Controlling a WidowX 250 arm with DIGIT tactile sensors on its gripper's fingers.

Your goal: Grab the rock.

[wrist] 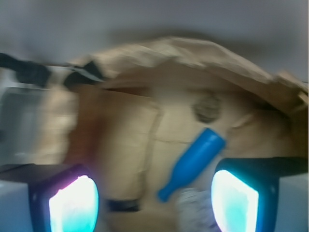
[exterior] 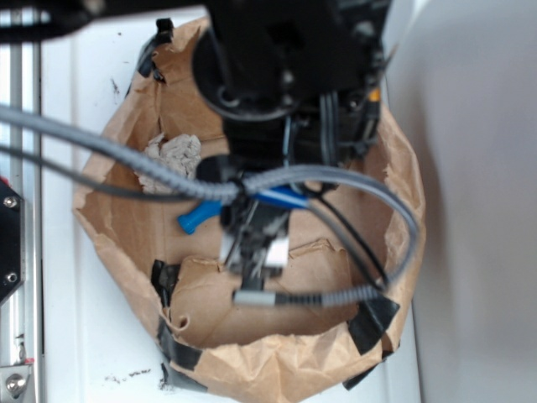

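Arm (exterior: pixel 277 75) is matte black, blocky housings, round joint cap on the left. Grey corrugated cable conduit (exterior: pixel 109 151) loops across it; thin black wires alongside. Small orange mark on the right. Gripper (wrist: pixel 154 203): black fingers (wrist: pixel 41 191), pads glowing cyan-white, left tinged magenta.

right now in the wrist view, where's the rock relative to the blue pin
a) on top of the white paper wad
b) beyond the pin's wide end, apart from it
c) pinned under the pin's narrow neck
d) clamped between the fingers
b: in the wrist view the rock lies on the brown paper past the wide end of the blue pin, with a gap between them, and nothing sits between the open gripper's fingers.
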